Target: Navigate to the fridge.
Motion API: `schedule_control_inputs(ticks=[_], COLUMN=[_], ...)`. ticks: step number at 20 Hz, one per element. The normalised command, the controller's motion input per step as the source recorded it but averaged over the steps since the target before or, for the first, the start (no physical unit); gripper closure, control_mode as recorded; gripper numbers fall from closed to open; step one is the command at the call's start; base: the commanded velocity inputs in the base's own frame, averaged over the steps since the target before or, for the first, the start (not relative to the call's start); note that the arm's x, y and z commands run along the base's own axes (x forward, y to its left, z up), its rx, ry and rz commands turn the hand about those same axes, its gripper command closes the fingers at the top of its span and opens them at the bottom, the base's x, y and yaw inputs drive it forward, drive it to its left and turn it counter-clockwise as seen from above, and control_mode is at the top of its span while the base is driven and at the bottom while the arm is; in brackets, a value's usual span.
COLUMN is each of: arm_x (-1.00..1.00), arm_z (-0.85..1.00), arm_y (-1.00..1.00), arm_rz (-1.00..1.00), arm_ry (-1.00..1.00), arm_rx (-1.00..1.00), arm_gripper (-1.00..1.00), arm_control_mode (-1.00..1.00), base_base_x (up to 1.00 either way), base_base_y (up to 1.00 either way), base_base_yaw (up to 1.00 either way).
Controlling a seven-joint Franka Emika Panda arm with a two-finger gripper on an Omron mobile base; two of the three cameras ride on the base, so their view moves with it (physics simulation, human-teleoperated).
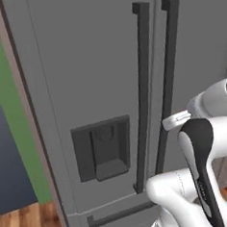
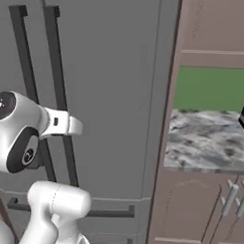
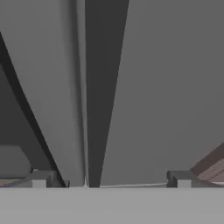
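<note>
The fridge (image 1: 93, 78) stands close ahead of the arm, doors shut, wood floor (image 1: 23, 224) left of it and a counter (image 2: 208, 139) touching its right side. The gripper (image 3: 111, 181) is released, fingertips (image 3: 41, 179) spread wide

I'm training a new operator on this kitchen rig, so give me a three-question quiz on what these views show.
1. True or false: the fridge doors are closed.
2. Which door carries the dispenser panel? A) the one towards the green wall B) the one towards the counter
3. Fill in: the two long door handles run ____.

Key: 1 true; 2 A; 3 vertically, side by side at the door seam.
</note>
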Motion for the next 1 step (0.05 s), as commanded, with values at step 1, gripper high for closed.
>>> schedule_control_inputs(ticks=[1], arm_x=[0.0], arm_z=[0.0], arm_y=[0.0], arm_rz=[0.0], arm_ry=[0.0], arm_rx=[0.0], arm_gripper=[-1.0], arm_control_mode=[1.0], base_base_x=[0.26], base_base_y=[0.0], base_base_yaw=[0.01])
